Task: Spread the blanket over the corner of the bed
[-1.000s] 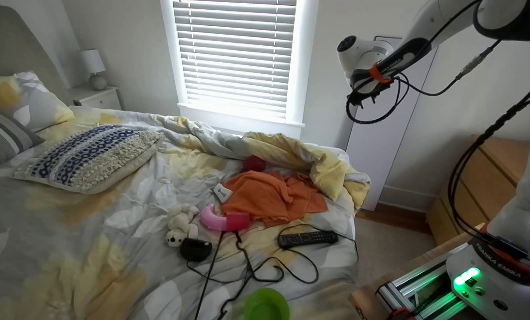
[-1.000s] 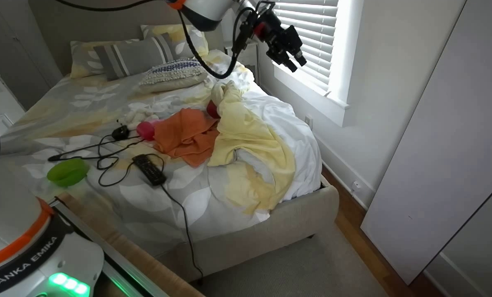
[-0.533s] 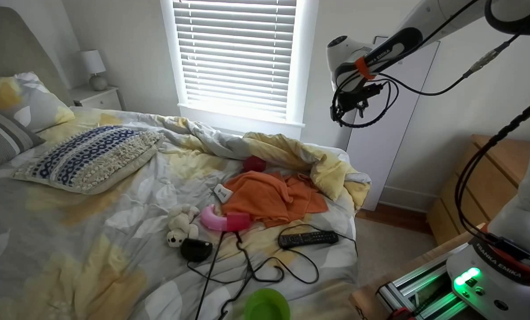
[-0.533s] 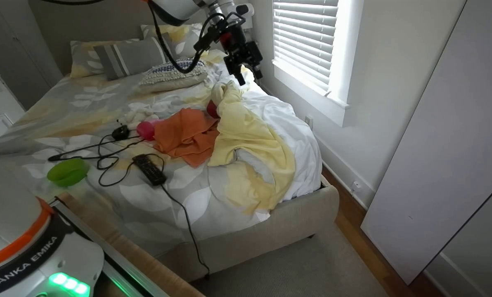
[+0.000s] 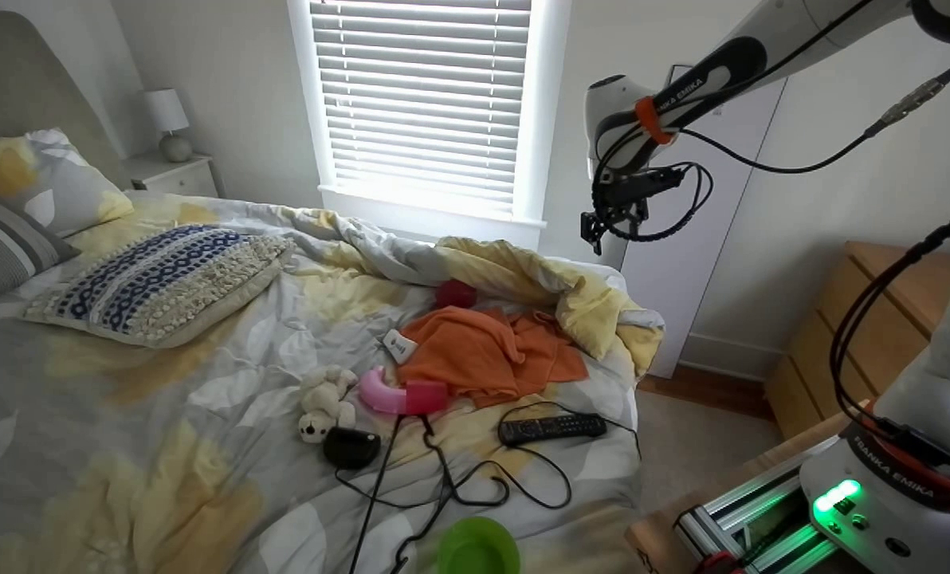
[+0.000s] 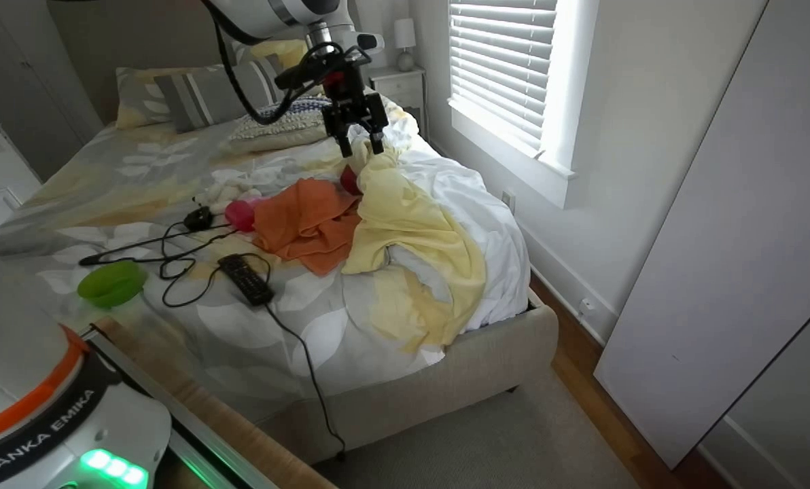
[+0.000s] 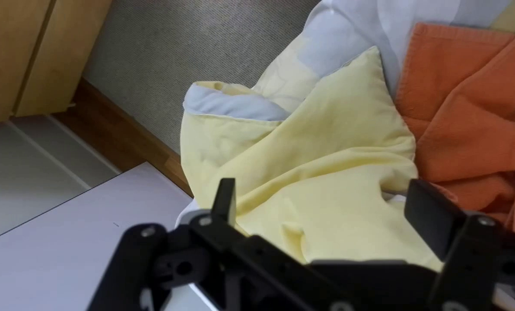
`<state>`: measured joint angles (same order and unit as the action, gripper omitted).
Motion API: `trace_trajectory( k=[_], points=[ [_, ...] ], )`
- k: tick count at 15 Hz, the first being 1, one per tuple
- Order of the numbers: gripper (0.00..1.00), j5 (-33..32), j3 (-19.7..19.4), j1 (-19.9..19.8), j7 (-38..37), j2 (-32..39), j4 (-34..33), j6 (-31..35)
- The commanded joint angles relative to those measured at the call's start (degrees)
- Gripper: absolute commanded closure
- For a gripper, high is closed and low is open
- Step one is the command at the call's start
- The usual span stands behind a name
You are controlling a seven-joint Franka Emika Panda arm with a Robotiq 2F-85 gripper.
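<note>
The blanket (image 6: 418,210) is a yellow, grey and white duvet. Its edge is folded back at the bed's foot corner on the window side, showing the yellow underside in both exterior views (image 5: 590,319). White sheet (image 6: 497,251) is bare beside the fold, above the beige bed frame (image 6: 507,353). My gripper (image 6: 362,151) is open and empty, pointing down, apart from the blanket and above the bed's window side; it also shows in an exterior view (image 5: 615,233). In the wrist view the fold (image 7: 326,125) lies below and between the spread fingers (image 7: 432,216).
An orange cloth (image 5: 483,351) lies against the fold, with a red object (image 5: 455,293) beside it. A remote (image 5: 553,428), black cables, a pink object (image 5: 383,392), a plush toy (image 5: 327,399) and a green bowl (image 5: 479,546) lie on the bed. A white panel (image 6: 704,238) stands near the corner.
My gripper has moved down and, in an exterior view, leftwards away from the window, turning to point downward. The blanket and the things on the bed have not moved.
</note>
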<state>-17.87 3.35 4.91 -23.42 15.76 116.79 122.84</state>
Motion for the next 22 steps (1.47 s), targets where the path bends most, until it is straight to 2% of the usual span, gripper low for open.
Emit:
trace_trajectory(
  k=[1,5,10,15,19,20,21,22],
  points=[
    [0.00,2.0,-0.5,0.8,3.1,0.5,0.2,0.3],
    [0.00,1.7,0.6,2.0,7.6,3.0,1.8,4.4],
    [0.00,0.6,0.5,4.0,9.1,6.6,2.7,14.3],
    [0.00,-2.6,-1.5,5.9,10.1,9.8,2.5,25.5],
    [0.00,-8.1,-5.8,8.5,9.4,12.0,2.2,31.5],
    [0.05,-9.3,-6.8,9.0,9.3,12.6,2.1,32.6],
    [0.26,-10.6,-7.8,9.5,9.2,13.1,2.1,34.1],
    [0.30,-11.0,-8.4,9.8,9.3,13.4,2.2,35.2]
  ],
)
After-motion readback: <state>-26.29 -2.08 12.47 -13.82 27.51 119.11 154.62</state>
